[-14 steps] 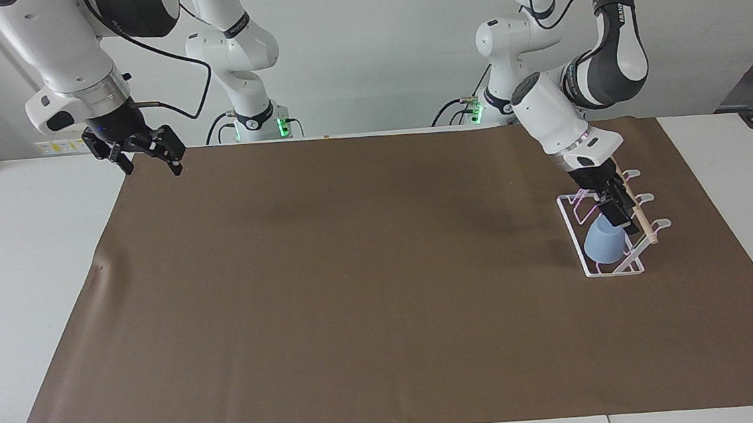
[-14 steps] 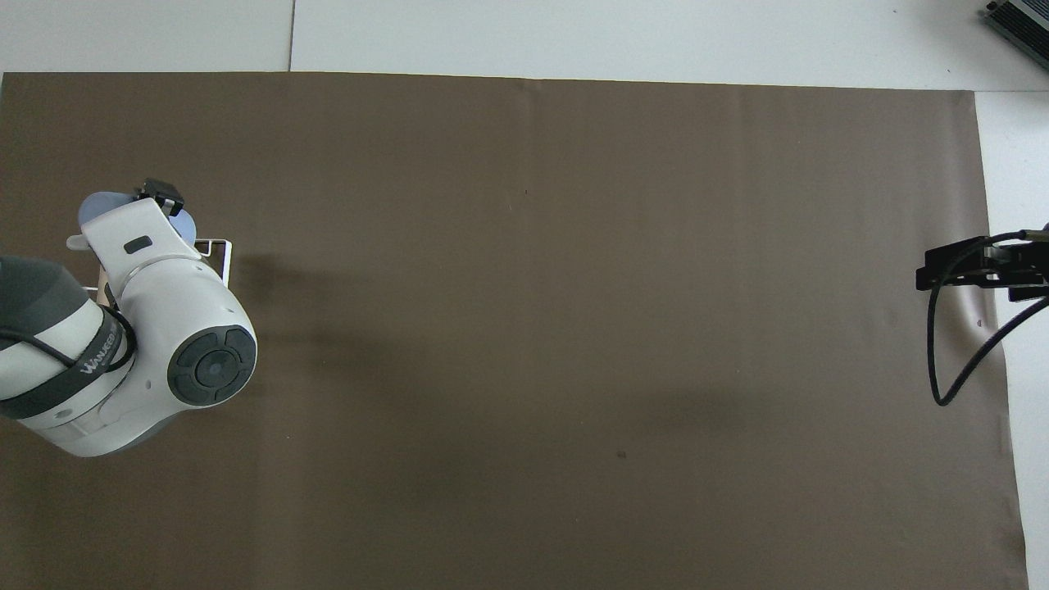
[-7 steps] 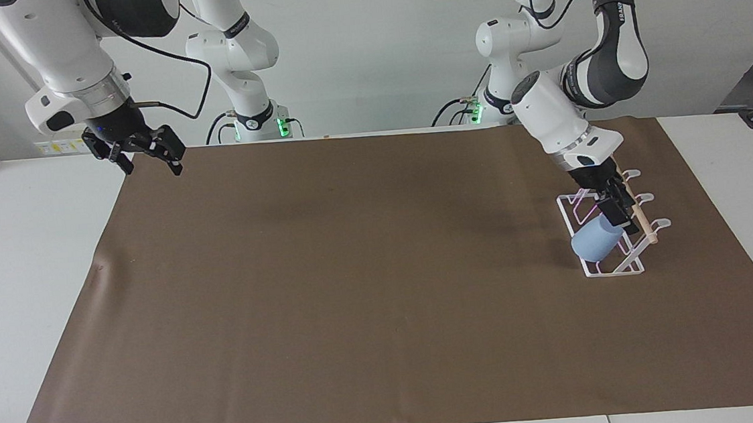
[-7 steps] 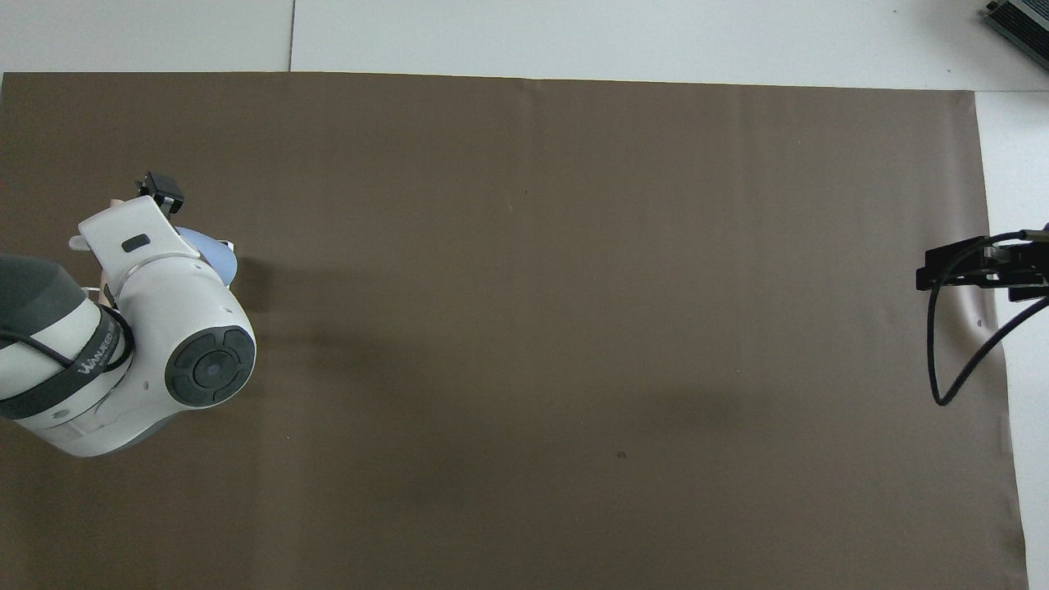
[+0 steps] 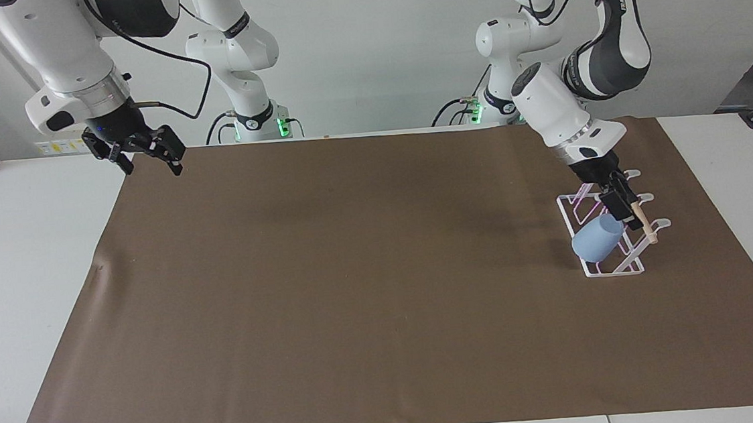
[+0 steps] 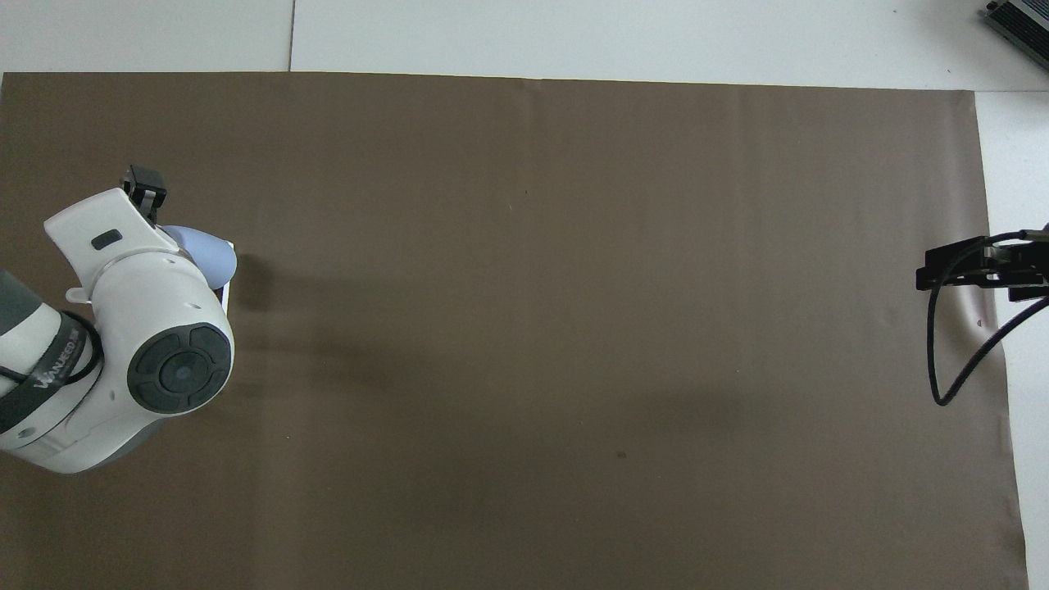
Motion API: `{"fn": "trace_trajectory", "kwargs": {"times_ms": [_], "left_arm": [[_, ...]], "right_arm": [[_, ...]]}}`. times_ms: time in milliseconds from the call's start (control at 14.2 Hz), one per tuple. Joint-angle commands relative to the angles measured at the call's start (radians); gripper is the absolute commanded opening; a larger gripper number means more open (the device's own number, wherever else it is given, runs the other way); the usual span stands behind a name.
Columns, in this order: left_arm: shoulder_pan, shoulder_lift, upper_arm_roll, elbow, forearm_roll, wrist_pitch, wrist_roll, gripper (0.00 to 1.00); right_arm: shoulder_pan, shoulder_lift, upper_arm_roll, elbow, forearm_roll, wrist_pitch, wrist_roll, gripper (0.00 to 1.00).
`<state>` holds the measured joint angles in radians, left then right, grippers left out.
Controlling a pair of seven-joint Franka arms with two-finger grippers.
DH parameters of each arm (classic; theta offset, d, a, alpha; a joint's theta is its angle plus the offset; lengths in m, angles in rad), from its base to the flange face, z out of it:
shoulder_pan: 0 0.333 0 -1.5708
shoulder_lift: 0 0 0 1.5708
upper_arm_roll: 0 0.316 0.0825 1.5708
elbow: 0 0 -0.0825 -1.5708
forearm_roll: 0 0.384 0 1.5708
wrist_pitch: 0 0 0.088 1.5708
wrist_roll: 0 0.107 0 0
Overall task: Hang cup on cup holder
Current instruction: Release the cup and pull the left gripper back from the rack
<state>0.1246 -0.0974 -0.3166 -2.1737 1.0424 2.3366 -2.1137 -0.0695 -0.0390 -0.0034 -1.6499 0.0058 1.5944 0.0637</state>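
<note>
One tilted pale-blue cup (image 5: 598,238) on holder (image 5: 606,268)

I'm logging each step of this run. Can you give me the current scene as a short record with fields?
cup: light blue, tilted on a prong of the holder, base toward the right arm's end
holder: white rack on the brown mat, toward the left arm's end
left gripper: open, over the holder's dowel, not gripping the cup
right gripper: open, waiting over the mat's edge at its own end
task state: cup on holder
</note>
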Motion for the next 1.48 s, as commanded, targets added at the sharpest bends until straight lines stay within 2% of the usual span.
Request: {"fn": "trace_trajectory", "kwargs": {"times_ms": [0, 281, 492, 633, 844, 1195, 1406], "left_arm": [[0.012, -0.059, 0.004, 0.018, -0.204, 0.000, 0.218, 1.00], [0.013, -0.084, 0.036, 0.055, -0.442, -0.051, 0.634, 1.00], [0.015, -0.065, 0.053, 0.176, -0.648, -0.172, 0.948, 1.00], [0.017, -0.032, 0.057, 0.271, -0.676, -0.258, 1.062, 1.00], [0.029, 0.018, 0.059, 0.388, -0.769, -0.318, 1.181, 1.00], [0.038, 0.007, 0.062, 0.410, -0.788, -0.390, 1.478, 1.00], [0.032, 0.005, 0.067, 0.437, -0.886, -0.434, 1.676, 1.00]], "right_arm": [[-0.003, -0.007, 0.006, -0.008, -0.009, -0.007, 0.015, 1.00], [-0.003, -0.007, 0.006, -0.008, -0.009, -0.007, 0.015, 1.00], [-0.003, -0.007, 0.006, -0.008, -0.009, -0.007, 0.015, 1.00], [-0.003, -0.007, 0.006, -0.008, -0.009, -0.007, 0.015, 1.00], [-0.003, -0.007, 0.006, -0.008, -0.009, -0.007, 0.015, 1.00], [-0.003, -0.007, 0.006, -0.008, -0.009, -0.007, 0.015, 1.00], [-0.003, -0.007, 0.006, -0.008, -0.009, -0.007, 0.015, 1.00]]}}
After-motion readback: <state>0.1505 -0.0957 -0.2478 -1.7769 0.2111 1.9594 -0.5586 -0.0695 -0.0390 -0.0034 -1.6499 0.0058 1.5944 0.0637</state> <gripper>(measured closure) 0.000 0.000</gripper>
